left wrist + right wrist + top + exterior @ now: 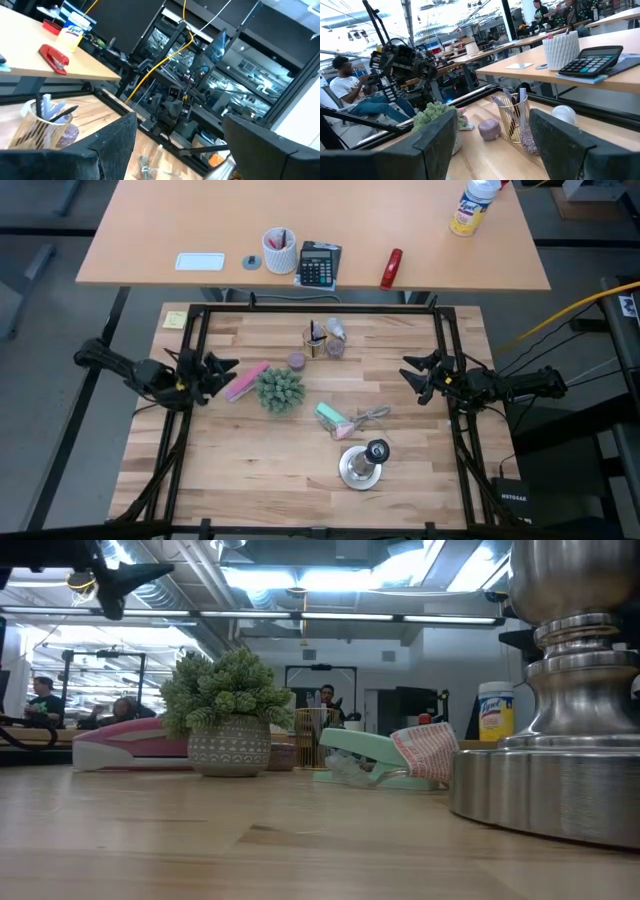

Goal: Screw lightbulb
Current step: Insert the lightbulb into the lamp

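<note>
The lightbulb (336, 330), a small frosted white globe (564, 114), lies on the wooden table at the far middle, right beside a gold wire pen holder (317, 340). The silver round-based stand (360, 468) with its black socket (377, 450) is upright near the table's front; in the low view it fills the right side (560, 750). My left gripper (222, 370) hovers open at the table's left edge, pointing right (185, 150). My right gripper (410, 372) hovers open at the right edge, pointing left (495, 150). Neither has anything between its fingers.
A potted plant (280, 390), a pink stapler (247, 381), a small purple object (297, 361) and a green tool with loose wire (340, 420) lie mid-table. A black frame (320, 308) rims the table. Behind it stands a desk with a calculator (319, 264). A person (350, 85) sits beyond the left arm.
</note>
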Controlling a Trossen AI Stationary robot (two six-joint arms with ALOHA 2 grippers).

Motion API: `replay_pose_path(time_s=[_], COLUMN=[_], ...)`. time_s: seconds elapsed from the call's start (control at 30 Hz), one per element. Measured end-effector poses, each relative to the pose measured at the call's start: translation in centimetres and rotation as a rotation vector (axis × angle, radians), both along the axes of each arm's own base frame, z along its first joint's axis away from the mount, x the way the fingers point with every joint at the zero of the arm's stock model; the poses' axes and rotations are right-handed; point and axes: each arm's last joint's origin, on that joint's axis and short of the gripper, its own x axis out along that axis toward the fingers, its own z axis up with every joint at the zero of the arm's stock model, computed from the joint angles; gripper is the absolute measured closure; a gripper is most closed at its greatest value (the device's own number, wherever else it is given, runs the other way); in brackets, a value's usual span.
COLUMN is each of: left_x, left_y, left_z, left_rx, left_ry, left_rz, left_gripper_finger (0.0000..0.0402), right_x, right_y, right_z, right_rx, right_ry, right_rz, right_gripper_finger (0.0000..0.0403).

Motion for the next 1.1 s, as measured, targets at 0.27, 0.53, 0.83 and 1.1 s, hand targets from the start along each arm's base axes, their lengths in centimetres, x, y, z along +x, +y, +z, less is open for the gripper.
replay_pose_path(time_s=[0.27, 0.53, 0.83, 1.1], left_x=[4.0, 8.0, 15.2, 21.7], left_y=[-1.8, -3.5, -6.2, -6.2], left_z=[-1.5, -3.4, -0.3, 1.0], left_rx=[-0.09, -0.105, 0.224, 0.379], left_ry=[0.036, 0.088, 0.158, 0.141], left_rz=[-0.023, -0.027, 0.017, -0.061], left_gripper_finger=[0.0116, 0.0116, 0.0116, 0.0116], right_x=[0.0, 0.0, 0.0, 0.0], right_y=[0.0, 0.0, 0.0, 0.1], right_z=[0.0, 0.0, 0.0, 0.0], right_rx=[0.0, -0.001, -0.001, 0.004], right_ry=[0.0, 0.0, 0.001, -0.001], right_rz=[0.0, 0.002, 0.002, 0.024], right_gripper_finger=[0.015, 0.015, 0.015, 0.015])
